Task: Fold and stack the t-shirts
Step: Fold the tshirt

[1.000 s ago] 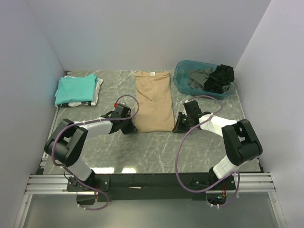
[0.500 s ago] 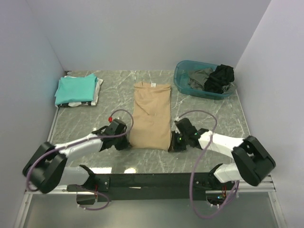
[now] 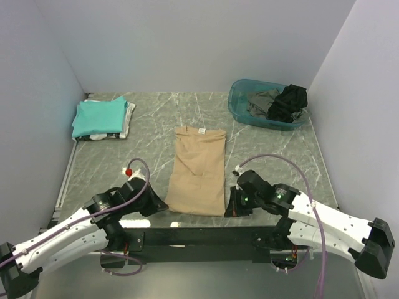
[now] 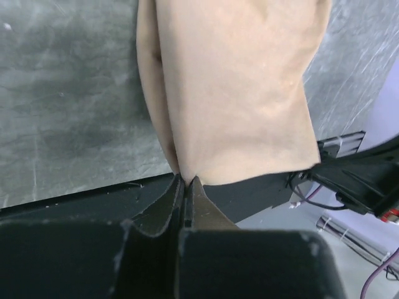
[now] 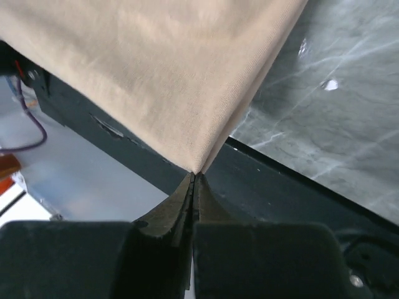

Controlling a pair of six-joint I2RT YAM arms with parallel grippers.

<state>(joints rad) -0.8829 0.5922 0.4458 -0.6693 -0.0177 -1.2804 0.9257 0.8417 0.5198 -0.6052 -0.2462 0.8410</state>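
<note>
"Tan cloth is pinched in both claws. My left claw [image 3: 164, 203] is shut on the near left corner of the tan t-shirt [image 3: 198, 173], and my right claw [image 3: 230, 209] is shut on the near right corner."

"Can you see the grip close up?"

"Yes. In each wrist view the fingertips meet with a point of the fabric squeezed between them. The rest of the shirt fans out ahead of them."

"How does the shirt lie?"

"It lies between the two claws as a long narrow strip, running straight away from them across the grey marbled worktop [image 3: 274, 156]. The collar and its small white label [image 3: 202, 131] are at the far end. The near hem spans from claw to claw, right at the worktop's near edge above the black rail [image 3: 199, 238]."

"And the other garments?"

"Well beyond the left claw, out to its left, the teal t-shirt [image 3: 98, 116] sits folded on top of a white one [image 3: 129, 116]. Well beyond the right claw, a little to its right, is a blue-green basket [image 3: 239, 103]. It holds a dark grey garment [image 3: 262, 103] and a black garment [image 3: 290, 99]. Neither claw is near the pile or the basket."
</note>
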